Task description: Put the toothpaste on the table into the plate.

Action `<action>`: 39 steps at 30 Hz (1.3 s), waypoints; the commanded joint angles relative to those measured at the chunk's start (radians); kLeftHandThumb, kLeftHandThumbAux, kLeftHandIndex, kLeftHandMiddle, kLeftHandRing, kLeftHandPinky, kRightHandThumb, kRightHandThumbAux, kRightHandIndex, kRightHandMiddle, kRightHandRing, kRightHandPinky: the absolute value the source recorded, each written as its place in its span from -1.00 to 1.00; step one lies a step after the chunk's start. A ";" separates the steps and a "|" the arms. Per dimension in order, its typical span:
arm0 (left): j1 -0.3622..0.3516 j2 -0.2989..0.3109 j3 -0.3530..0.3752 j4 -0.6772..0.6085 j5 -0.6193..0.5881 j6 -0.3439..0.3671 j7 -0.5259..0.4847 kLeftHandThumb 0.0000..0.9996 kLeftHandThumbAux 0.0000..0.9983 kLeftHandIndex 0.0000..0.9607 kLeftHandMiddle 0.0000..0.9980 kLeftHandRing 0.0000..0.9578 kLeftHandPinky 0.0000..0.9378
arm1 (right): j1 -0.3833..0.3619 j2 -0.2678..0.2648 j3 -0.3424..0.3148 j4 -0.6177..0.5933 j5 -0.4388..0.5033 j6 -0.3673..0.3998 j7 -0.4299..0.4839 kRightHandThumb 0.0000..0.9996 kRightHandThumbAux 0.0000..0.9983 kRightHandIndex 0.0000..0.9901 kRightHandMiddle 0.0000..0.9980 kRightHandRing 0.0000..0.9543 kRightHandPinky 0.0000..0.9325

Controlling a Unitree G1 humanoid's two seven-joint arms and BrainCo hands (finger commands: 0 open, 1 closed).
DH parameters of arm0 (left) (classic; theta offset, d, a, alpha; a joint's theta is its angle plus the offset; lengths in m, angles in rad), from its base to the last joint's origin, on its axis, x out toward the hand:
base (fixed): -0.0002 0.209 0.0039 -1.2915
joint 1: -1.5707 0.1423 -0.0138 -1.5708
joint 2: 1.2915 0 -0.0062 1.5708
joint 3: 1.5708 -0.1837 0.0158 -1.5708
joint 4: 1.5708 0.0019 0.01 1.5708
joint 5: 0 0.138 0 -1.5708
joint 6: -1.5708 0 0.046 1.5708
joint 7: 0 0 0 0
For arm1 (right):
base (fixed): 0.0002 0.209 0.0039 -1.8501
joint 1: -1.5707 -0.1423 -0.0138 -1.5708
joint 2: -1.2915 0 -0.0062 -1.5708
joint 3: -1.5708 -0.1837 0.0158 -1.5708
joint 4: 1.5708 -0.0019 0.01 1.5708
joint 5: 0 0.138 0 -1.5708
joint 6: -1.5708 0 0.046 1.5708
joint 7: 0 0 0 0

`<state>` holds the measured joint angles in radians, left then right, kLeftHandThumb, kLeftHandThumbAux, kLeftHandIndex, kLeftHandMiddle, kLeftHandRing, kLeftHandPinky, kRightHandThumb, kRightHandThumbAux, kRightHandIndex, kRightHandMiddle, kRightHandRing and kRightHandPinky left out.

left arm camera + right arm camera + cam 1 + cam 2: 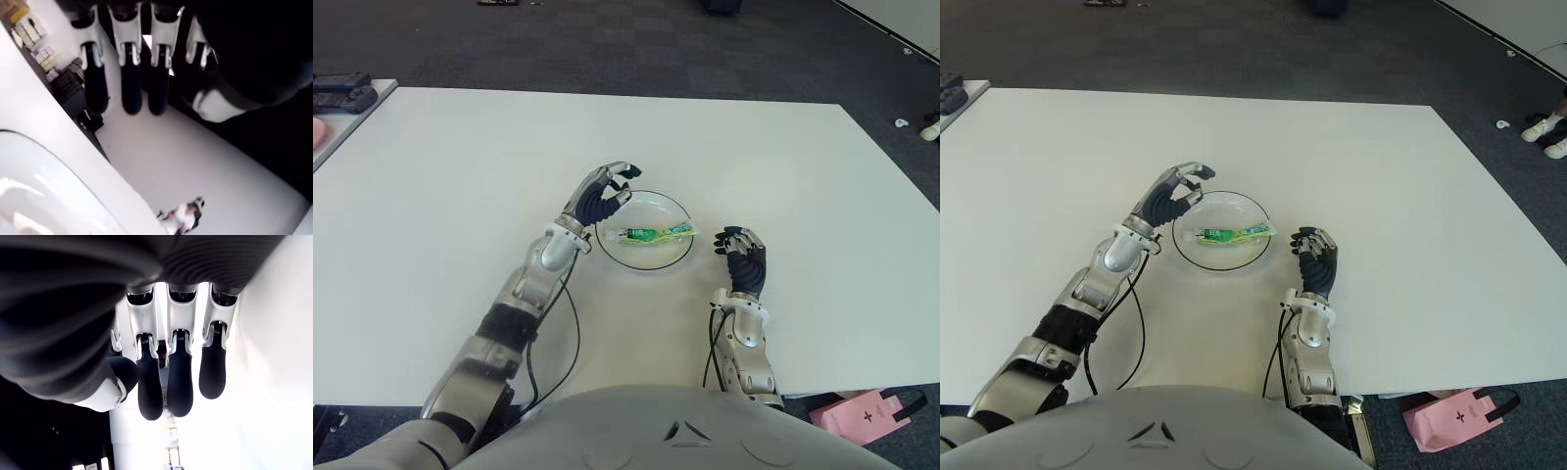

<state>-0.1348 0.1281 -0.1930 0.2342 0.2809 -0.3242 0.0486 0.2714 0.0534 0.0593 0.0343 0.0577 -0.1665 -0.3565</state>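
A green and white toothpaste tube [656,234] lies flat inside the white plate [646,259] near the middle of the white table [460,176]. My left hand [603,195] hovers at the plate's left rim, its fingers spread and holding nothing. The left wrist view shows those bare fingers [127,73] above the plate rim [58,186]. My right hand [742,255] shows just right of the plate, fingers loosely curled and empty, as the right wrist view [166,377] confirms.
Black controllers [342,93] lie on a side table at the far left, beside a pink object [317,130]. A pink bag [862,411] sits on the floor at the lower right. Dark carpet lies beyond the table's far edge.
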 commanded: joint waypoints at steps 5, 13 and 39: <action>0.108 -0.104 0.090 -0.108 -0.216 0.124 -0.024 0.41 0.44 -0.10 0.43 0.50 0.52 | 0.043 0.081 -0.008 0.092 0.032 0.039 0.021 0.41 0.46 -0.13 0.06 0.09 0.11; 0.135 -0.150 0.145 -0.141 -0.337 0.189 -0.043 0.41 0.44 -0.09 0.45 0.50 0.51 | 0.034 0.081 -0.010 0.111 0.031 0.017 0.027 0.41 0.46 -0.13 0.06 0.09 0.11; 0.170 -0.156 0.210 -0.192 -0.354 0.384 -0.019 0.42 0.44 -0.09 0.45 0.48 0.51 | 0.008 0.085 -0.018 0.152 0.038 -0.021 0.036 0.41 0.45 -0.13 0.09 0.09 0.10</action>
<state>0.0246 -0.0280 0.0101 0.0484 -0.0762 0.0150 0.0143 0.2465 0.0551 0.0456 0.0935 0.0819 -0.2313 -0.3166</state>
